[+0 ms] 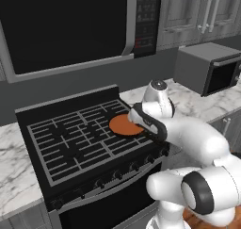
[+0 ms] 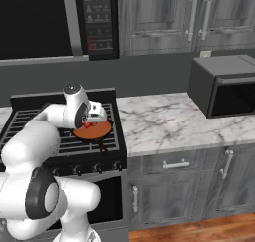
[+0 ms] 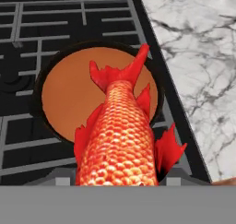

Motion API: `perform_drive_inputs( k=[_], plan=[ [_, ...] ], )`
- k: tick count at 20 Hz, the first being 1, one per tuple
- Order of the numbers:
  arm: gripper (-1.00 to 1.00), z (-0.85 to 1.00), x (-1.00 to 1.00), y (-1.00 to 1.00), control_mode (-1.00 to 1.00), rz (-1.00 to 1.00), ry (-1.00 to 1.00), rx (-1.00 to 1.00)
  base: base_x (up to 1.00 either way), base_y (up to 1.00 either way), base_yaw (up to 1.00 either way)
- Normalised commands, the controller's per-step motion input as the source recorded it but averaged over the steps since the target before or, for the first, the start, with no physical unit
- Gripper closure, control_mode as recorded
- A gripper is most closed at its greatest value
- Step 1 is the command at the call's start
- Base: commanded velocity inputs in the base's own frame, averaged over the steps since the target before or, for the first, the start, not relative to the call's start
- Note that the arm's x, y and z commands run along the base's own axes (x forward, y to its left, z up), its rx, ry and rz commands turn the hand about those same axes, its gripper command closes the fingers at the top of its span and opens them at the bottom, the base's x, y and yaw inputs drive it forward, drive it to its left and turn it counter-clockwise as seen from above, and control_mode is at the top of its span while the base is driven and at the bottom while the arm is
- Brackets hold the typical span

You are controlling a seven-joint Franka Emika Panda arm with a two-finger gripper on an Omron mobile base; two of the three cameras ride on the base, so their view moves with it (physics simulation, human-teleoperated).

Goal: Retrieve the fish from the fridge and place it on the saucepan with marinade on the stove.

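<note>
Gripping the fish (image 3: 120,140) in the pincer (image 2: 92,120), hanging over the saucepan with marinade (image 3: 69,98), tail fanning out above the orange-brown disc. Saucepan sitting on the stove (image 1: 70,143) by its right edge, just beside the marble worktop (image 2: 169,121). Grey microwave (image 2: 224,86) sitting farther right.

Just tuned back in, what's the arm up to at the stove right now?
The gripper is holding the fish over the saucepan with marinade, which sits on the right side of the stove. The fish hangs tail-out above the orange-brown marinade and has not been let go yet. Marble counter lies just right of the stove.
</note>
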Motion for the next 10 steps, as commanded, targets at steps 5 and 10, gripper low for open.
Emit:
perform_drive_inputs(
  k=[5,10],
  plan=[
    [1.0,-0.37,0.53,0.21,-1.0,0.0,0.0,0.0,0.0,0.0,0.0],
    [1.0,-0.38,0.04,0.17,-1.0,0.01,0.0,0.0,0.0,0.0,0.0]
  ],
)
